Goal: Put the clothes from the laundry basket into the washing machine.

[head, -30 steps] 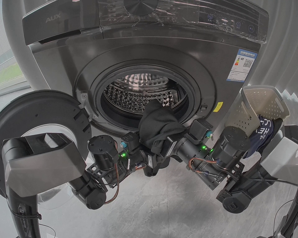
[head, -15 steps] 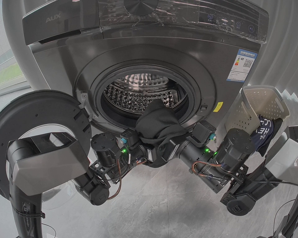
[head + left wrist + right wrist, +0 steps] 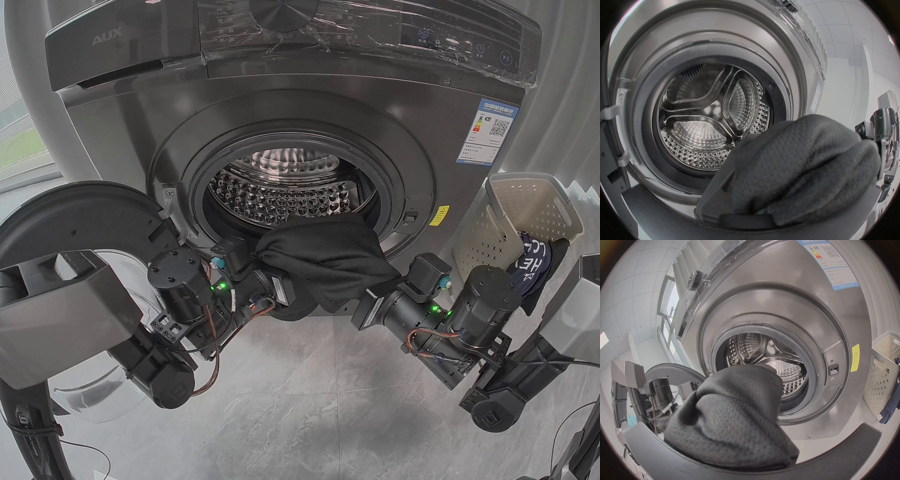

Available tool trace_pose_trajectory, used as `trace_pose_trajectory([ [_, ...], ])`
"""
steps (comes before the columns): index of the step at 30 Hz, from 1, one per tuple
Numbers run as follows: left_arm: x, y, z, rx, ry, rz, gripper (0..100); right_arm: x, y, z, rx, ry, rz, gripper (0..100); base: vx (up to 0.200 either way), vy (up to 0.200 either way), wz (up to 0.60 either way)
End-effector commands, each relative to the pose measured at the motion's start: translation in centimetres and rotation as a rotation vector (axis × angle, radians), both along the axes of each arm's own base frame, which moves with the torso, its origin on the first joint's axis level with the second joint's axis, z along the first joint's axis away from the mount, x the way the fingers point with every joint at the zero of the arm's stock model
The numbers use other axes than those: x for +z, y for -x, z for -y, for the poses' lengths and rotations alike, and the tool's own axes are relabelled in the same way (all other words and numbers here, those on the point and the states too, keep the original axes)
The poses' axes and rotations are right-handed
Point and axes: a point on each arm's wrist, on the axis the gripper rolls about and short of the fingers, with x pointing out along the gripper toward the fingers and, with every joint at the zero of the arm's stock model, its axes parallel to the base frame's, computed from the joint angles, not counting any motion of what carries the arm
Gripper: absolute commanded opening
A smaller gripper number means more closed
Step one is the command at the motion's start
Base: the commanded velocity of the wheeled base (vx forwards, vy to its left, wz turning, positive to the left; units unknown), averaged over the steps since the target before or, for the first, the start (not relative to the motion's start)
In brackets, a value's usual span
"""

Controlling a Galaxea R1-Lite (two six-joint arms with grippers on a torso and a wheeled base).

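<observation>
A black garment (image 3: 325, 253) hangs spread between my two grippers, just in front of the lower rim of the washing machine's open drum (image 3: 281, 187). My left gripper (image 3: 289, 294) holds its left end and my right gripper (image 3: 365, 299) its right end; the cloth covers both sets of fingers. The left wrist view has the garment (image 3: 803, 162) bunched over the gripper with the drum (image 3: 706, 125) beyond. From the right wrist, the garment (image 3: 734, 415) sits before the opening (image 3: 775, 365). The beige laundry basket (image 3: 531, 206) leans at the right, with a navy garment (image 3: 531, 269) hanging out.
The round washer door (image 3: 75, 219) stands swung open at the left, close to my left arm. Grey tiled floor (image 3: 325, 406) lies below the arms. The basket (image 3: 881, 377) rests against the machine's right front corner.
Both arms have moved apart, left arm leftward and right arm rightward. The black garment went from a tall bunch to a wide stretch across the opening's lower rim.
</observation>
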Motion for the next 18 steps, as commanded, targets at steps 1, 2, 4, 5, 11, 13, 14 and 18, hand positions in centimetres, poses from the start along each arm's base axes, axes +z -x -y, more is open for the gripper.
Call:
trace_pose_trajectory([
  [1, 1.7, 1.5, -0.7, 0.002, 0.018, 0.024, 0, -1.1, -0.3, -0.2, -0.009, 0.028, -0.024, 0, 0.000, 0.000, 0.00],
  [2, 1.6, 1.5, -0.7, 0.002, 0.014, 0.021, 0, -1.2, -0.2, -0.3, -0.006, 0.032, -0.025, 0, 0.000, 0.000, 0.00],
  [4, 1.7, 1.7, -0.8, 0.004, 0.015, 0.022, 0, -1.1, -0.1, -0.4, 0.000, 0.028, -0.020, 100, 0.000, 0.000, 0.00],
  [5, 1.8, 1.9, -1.0, 0.004, 0.013, 0.021, 0, -1.0, 0.0, -0.2, 0.000, 0.028, -0.020, 100, 0.000, 0.000, 0.00],
  [11, 2.2, 2.7, -2.0, 0.019, 0.000, 0.021, 0, -3.6, 3.8, 2.6, 0.112, 0.208, -0.104, 100, 0.000, 0.000, 0.00],
  [13, 2.7, 3.6, -2.6, 0.011, 0.005, 0.020, 0, -4.3, 6.0, 3.8, 0.187, 0.262, -0.139, 100, 0.000, 0.000, 0.00],
  [14, 2.7, 3.6, -2.6, 0.011, 0.005, 0.020, 0, -4.3, 6.0, 3.8, 0.187, 0.262, -0.139, 100, 0.000, 0.000, 0.00],
  [18, 2.6, 6.9, -4.2, 0.005, -0.025, -0.027, 0, -4.8, 8.7, 5.8, 0.234, 0.302, -0.197, 100, 0.000, 0.000, 0.00],
])
